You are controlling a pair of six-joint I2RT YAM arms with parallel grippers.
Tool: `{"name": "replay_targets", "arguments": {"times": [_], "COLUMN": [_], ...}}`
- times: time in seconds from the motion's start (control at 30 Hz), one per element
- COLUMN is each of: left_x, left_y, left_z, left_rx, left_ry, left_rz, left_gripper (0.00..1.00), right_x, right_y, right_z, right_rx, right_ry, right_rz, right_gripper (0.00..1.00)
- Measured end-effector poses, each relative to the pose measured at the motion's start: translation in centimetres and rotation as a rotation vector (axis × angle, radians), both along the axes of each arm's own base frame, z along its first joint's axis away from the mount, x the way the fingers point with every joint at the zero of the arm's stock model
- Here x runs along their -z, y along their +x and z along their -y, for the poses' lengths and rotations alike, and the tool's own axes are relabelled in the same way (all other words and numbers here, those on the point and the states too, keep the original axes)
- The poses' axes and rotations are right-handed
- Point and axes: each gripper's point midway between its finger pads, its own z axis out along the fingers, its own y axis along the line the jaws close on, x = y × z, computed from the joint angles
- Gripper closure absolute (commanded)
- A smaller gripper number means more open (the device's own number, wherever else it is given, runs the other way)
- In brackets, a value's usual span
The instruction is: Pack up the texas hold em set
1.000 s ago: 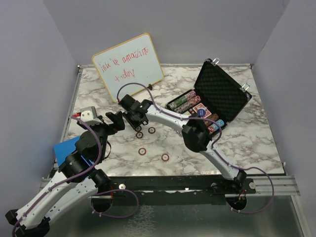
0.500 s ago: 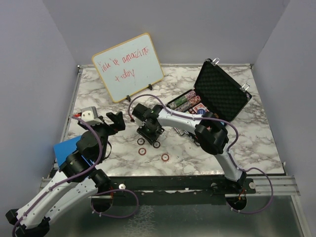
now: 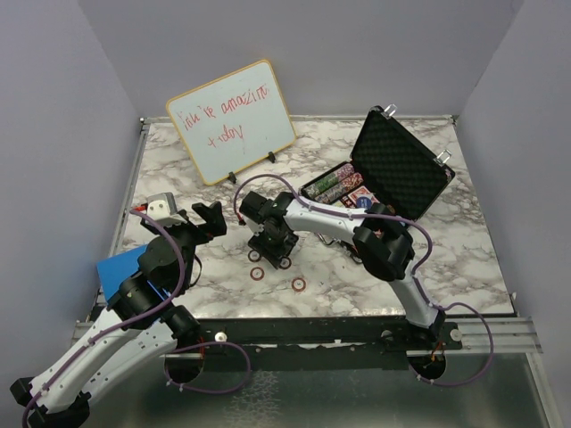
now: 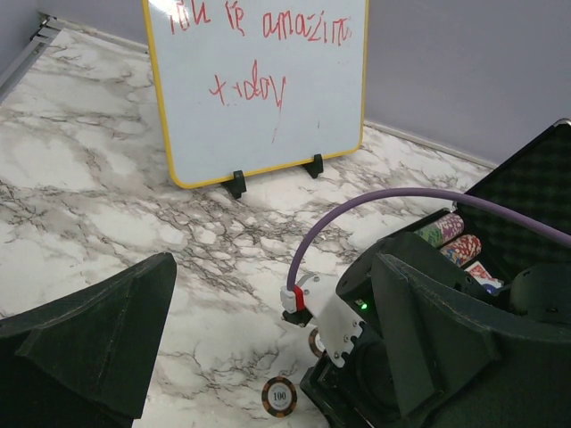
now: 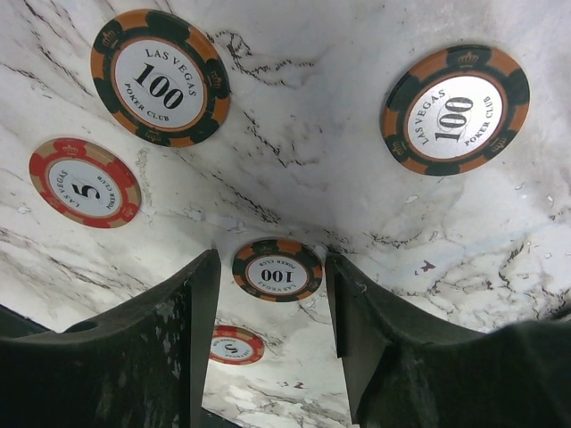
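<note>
The black briefcase (image 3: pixel 403 167) stands open at the back right, with rows of multicoloured chips (image 3: pixel 332 184) in its tray; it also shows in the left wrist view (image 4: pixel 535 192). Several loose chips lie on the marble near the front, among them one (image 3: pixel 256 274) and another (image 3: pixel 299 284). My right gripper (image 3: pixel 272 248) hangs low over them, open. In the right wrist view its fingers (image 5: pixel 183 348) stand either side of a flat black-and-orange 100 chip (image 5: pixel 277 269) without touching it. My left gripper (image 3: pixel 211 219) is open and empty, to the left of the chips.
Two more 100 chips (image 5: pixel 161 78) (image 5: pixel 455 110) and two red 5 chips (image 5: pixel 85 182) (image 5: pixel 236 345) lie around the right gripper. The yellow-framed whiteboard (image 3: pixel 232 120) stands at the back left. A blue block (image 3: pixel 120 267) sits by the left arm.
My right gripper has moved right and toward the near edge, keeping low over the table. The left arm has not moved.
</note>
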Motion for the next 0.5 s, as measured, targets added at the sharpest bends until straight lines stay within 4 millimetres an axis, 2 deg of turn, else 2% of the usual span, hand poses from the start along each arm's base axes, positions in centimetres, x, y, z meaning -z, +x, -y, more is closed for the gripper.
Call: {"name": "replay_targets", "arguments": {"times": [0.17,0.33,0.5], "left_x": [0.03,0.05,0.09], "left_y": [-0.01,-0.02,-0.02], "left_z": [-0.01,-0.02,-0.01], "left_rx": [0.0,0.0,0.0], "left_ry": [0.0,0.0,0.001], "left_rz": [0.0,0.0,-0.001], "left_gripper": [0.01,0.01,0.01], "right_x": [0.19,0.29,0.19], "right_y": [-0.27,-0.03,0.13], "right_z": [0.21,0.63,0.8], "right_rx": [0.005,0.025,0.059], "right_ry": [-0.025,-0.036,-0.041], "right_rz": [0.021,0.046,0.062], "right_gripper": [0.49,0.65,0.68]}}
